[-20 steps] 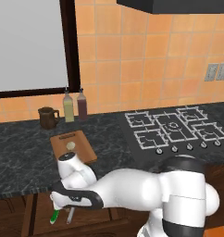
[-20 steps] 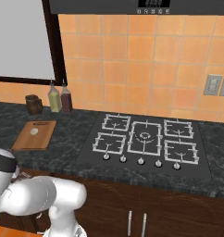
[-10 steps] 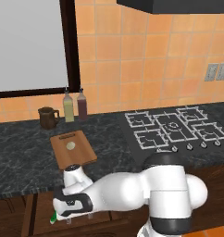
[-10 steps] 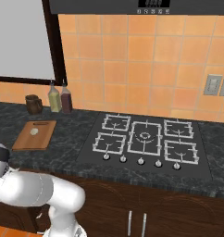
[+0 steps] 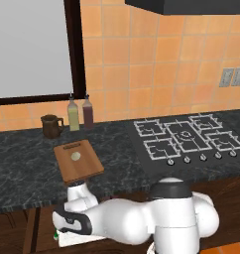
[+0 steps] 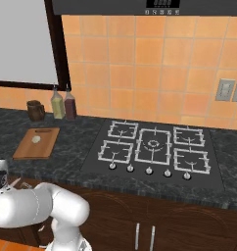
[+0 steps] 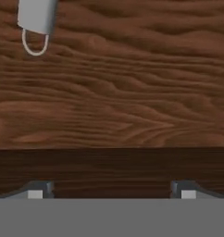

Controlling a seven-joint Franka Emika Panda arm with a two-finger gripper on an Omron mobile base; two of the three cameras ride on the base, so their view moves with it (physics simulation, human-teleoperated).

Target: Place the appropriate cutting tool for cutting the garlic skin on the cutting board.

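The cutting board (image 5: 85, 168) lies on the dark counter with the garlic (image 5: 76, 156) on its far half; both also appear as the cutting board (image 6: 27, 147) and garlic (image 6: 36, 139) from the right. My arm bends down below the counter's front edge into an open drawer. A sliver of the cutting tool's green handle (image 5: 56, 232) peeks out beside my hand. In the hand view my gripper (image 7: 110, 193) is open wide, close above the drawer's wooden floor, with nothing between the fingertips (image 7: 37, 192).
A grey metal tool with a wire loop (image 7: 35, 21) lies in the drawer ahead of the left finger. A brown mug (image 5: 51, 125) and two bottles (image 5: 79, 113) stand behind the board. The gas hob (image 5: 184, 139) fills the counter's right part.
My hand has sunk lower into the drawer, and less of the green handle shows than a second ago. The jaws stayed open.
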